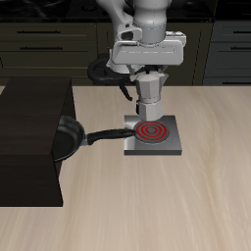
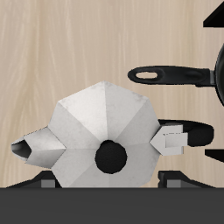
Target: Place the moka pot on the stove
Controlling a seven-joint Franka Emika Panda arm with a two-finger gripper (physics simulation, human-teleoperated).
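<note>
The gripper (image 1: 149,76) is clamping the moka pot (image 1: 149,103) above the stove (image 1: 153,137), mid-table; lowering straight should be centring its base on the coil.

The arm reaches down from the back, wrist vertical, its gripper (image 1: 149,74) pointing straight down (fingers clamped on the moka pot (image 1: 149,98)).
</note>
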